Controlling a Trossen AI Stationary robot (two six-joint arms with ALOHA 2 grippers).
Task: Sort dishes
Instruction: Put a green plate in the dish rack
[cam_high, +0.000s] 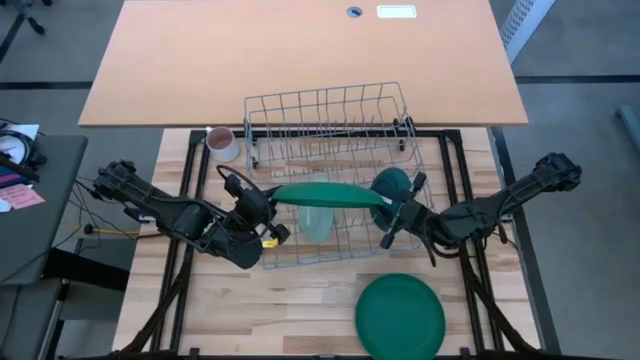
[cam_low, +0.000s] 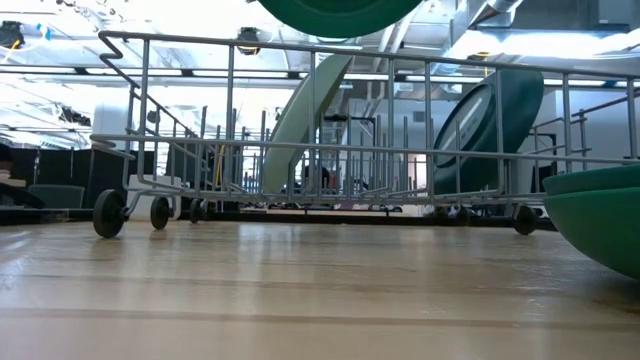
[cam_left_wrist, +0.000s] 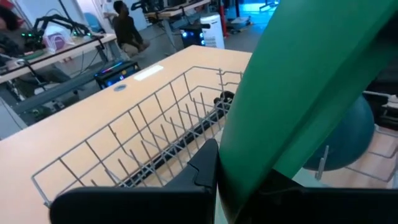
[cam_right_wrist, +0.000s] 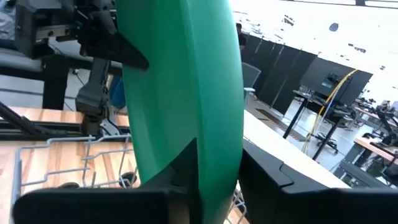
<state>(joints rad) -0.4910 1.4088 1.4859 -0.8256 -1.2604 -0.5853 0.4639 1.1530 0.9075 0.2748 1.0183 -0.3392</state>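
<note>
Overhead, the high camera looks straight down on the whole slatted wooden table (cam_high: 300, 310). The low one sits at tabletop level, close, facing across into the room. Each wrist camera peers past its own fingers. All four share the grey wire dish rack (cam_high: 330, 125) and the large dark green glossy plate (cam_high: 330, 194) (cam_low: 340, 14) (cam_left_wrist: 311, 87) (cam_right_wrist: 186, 87).

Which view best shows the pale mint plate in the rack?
The low view: the pale mint plate stands on edge, leaning among the rack wires. The high view shows it only partly, under the held green plate. The wrist views don't clearly show it.
</note>
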